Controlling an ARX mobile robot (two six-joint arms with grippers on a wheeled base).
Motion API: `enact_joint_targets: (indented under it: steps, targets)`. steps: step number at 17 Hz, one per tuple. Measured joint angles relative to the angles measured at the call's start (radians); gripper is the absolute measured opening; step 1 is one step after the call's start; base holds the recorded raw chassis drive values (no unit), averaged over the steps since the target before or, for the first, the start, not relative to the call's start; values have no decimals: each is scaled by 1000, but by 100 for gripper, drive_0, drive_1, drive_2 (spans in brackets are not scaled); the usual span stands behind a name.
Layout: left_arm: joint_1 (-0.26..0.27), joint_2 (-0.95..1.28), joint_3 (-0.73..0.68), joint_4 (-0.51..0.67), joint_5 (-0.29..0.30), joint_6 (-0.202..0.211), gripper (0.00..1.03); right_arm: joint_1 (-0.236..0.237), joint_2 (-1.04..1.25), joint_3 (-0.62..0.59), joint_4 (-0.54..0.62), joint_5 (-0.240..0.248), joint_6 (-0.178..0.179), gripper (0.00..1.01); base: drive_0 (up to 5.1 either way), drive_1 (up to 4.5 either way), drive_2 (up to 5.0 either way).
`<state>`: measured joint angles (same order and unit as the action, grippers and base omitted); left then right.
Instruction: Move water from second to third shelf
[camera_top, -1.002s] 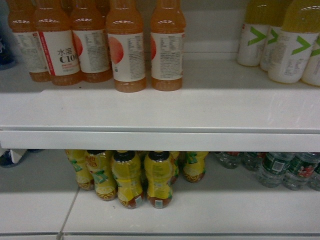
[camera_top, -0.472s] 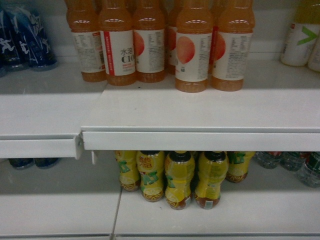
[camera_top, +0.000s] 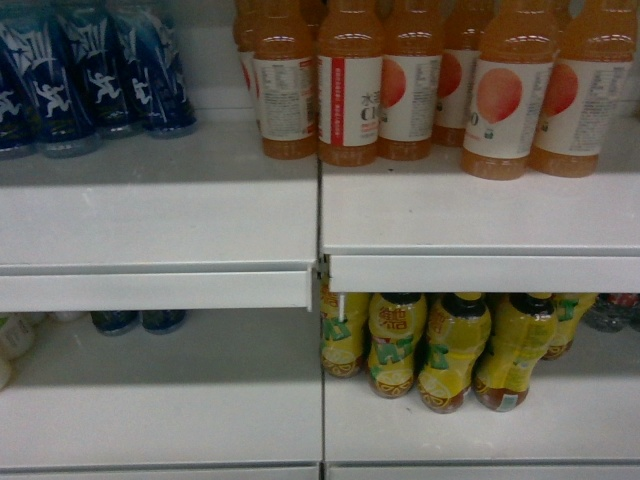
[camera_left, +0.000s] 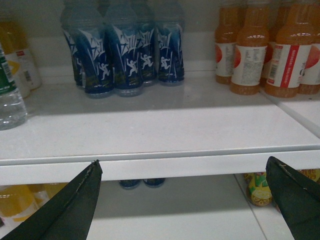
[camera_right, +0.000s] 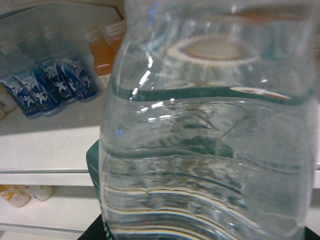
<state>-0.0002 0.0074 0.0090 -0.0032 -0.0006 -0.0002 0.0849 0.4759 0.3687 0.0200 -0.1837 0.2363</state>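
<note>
**A:** One bottle is what matters: where is the water, and which arm has it?

**B:** Right up against my right wrist camera. The water bottle (camera_right: 210, 125) fills almost that whole frame, clear and ribbed, a green label band across its upper half, long axis upright. My right gripper is out of sight behind it. Only a dark sliver shows at the bottom edge, so from how close and steady the bottle sits I judge it held, but I can't tell the jaw state for sure.

**A:** And your left?

**B:** The left gripper (camera_left: 185, 200) is spread wide and empty, its two dark fingers (camera_left: 75, 205) in the lower corners of its view, apart from everything. It hangs just in front of the white shelf lip (camera_left: 160, 167).

**A:** So the right arm makes the placement. What room is there?

**B:** Behind the bottle, at the left of the right wrist frame, bare white shelf board (camera_right: 45, 145) runs back to the blue sport-drink bottles (camera_right: 50, 90) at upper left and an orange juice bottle (camera_right: 97, 50) beside them. In the head view that open stretch (camera_top: 160, 210) sits left of centre, in front of the blue bottles (camera_top: 90, 80); the orange juice bottles (camera_top: 440, 90) crowd the right half.

**A:** Edges to mind?

**B:** The front lip, and the seam (camera_top: 320, 250) where two boards meet, one slightly higher. I'd keep the base left of that seam. A second clear water bottle (camera_left: 10, 100) stands at the far left of the left wrist frame.
</note>
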Motion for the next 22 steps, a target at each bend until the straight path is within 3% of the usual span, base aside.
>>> enact_joint_targets:
  steps: [22]
  targets:
    - [0,0,0,0,0,0,98,0,0,0,0,-1,0,42,-452,157,296]
